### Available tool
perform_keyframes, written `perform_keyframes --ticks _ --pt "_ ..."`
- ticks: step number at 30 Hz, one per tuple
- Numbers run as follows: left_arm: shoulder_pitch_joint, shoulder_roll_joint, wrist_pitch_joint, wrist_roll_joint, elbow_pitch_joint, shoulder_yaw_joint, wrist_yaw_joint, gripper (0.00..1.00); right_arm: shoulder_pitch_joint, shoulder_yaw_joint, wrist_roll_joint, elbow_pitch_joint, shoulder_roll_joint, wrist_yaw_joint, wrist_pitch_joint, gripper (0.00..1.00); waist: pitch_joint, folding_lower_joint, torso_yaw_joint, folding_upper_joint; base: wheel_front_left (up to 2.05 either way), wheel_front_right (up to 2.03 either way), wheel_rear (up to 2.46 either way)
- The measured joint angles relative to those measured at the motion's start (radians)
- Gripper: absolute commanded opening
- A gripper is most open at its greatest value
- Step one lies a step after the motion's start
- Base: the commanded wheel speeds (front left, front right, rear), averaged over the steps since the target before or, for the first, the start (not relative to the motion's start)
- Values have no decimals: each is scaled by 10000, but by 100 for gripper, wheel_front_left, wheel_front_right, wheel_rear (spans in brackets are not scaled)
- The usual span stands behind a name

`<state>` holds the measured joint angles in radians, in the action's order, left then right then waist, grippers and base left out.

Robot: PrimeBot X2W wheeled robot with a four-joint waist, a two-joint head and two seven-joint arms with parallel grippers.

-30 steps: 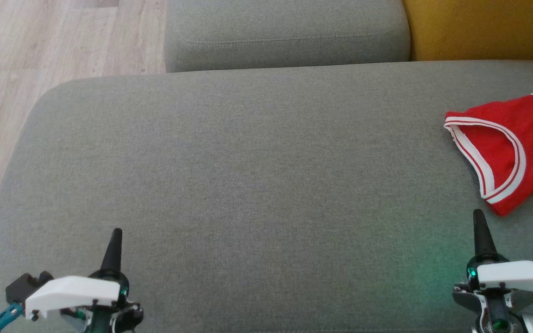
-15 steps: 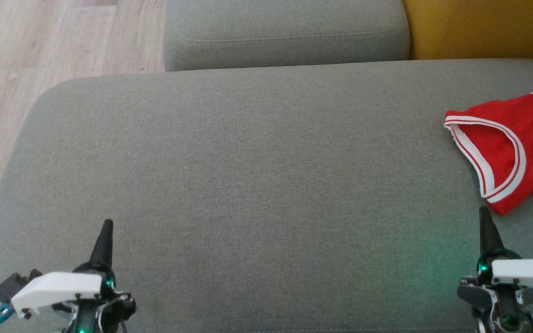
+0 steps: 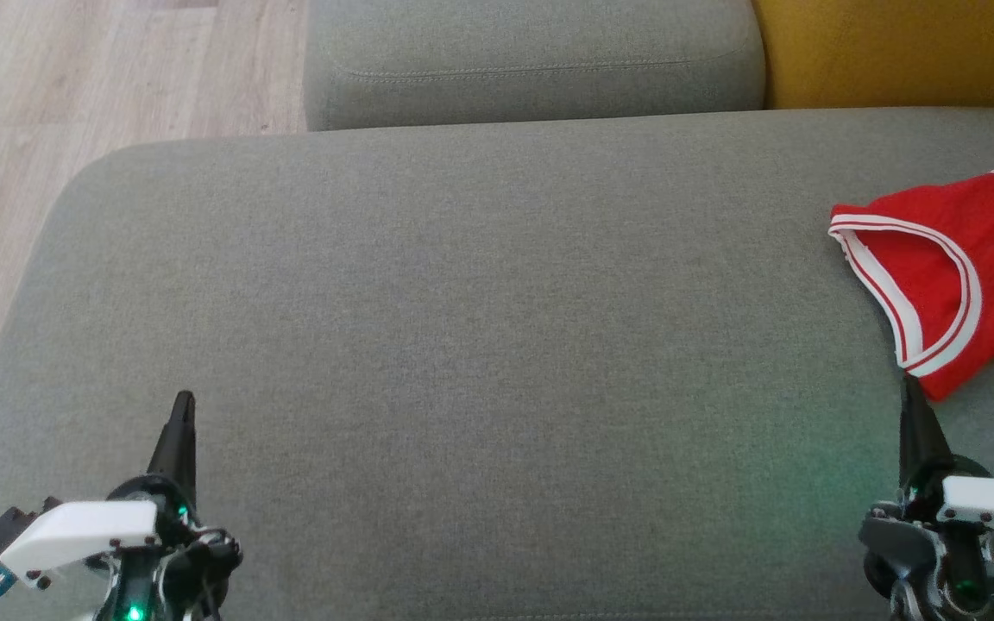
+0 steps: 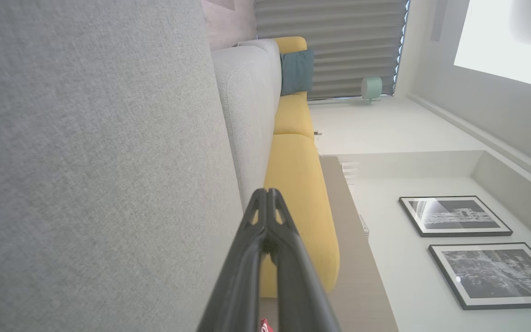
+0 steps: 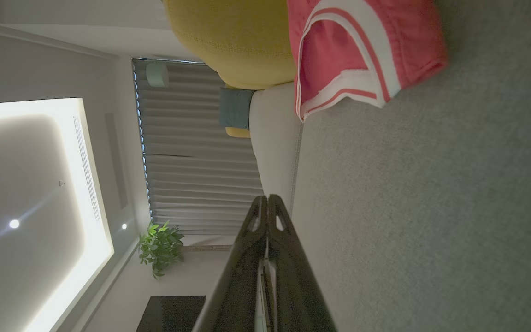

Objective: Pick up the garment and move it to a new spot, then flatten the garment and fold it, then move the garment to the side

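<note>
**Head view, change over the last second.** The left gripper (image 3: pixel 181 412) has swung its fingers up and to its left, and its wrist has moved left and slightly up. The right gripper (image 3: pixel 911 398) has also moved up a little. Its tip now stands just beside the lower corner of the garment (image 3: pixel 971 276); whether it touches cannot be told. Both grippers are clenched on nothing, fingers pressed together in each wrist view.

The garment, a red jersey with white trim, has not moved. It lies at the far right of the grey sofa seat (image 3: pixel 480 345), well apart from the left gripper.

The task is probably either at its start, with the right arm closing in for the pick-up, or at its end, with the jersey already set aside. What would decide between these is hidden: the right edge of the head view cuts the jersey off, so only one armhole and part of the lettering show.
</note>
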<state>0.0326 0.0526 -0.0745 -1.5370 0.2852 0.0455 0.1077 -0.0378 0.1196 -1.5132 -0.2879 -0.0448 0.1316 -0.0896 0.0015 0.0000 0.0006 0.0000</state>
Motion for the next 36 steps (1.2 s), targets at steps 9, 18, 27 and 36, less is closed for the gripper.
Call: perform_keyframes --ticks 9,18,27,36 --pt "209 -6 -209 -809 -46 107 159 0 -192 140 -886 61 0 0 -174 0 17 0 -6 0 0 0 0" --pt "209 -8 -209 -811 -44 217 159 0 -192 142 -886 61 0 0 -174 0 17 0 -6 0 0 0 0" --pt "209 -13 -219 -809 -44 244 159 0 -192 144 -886 61 0 0 -174 0 17 0 -6 0 0 0 0" --pt "209 -19 -221 -809 -44 257 159 0 -192 146 -886 61 0 0 -174 0 17 0 -6 0 0 0 0"
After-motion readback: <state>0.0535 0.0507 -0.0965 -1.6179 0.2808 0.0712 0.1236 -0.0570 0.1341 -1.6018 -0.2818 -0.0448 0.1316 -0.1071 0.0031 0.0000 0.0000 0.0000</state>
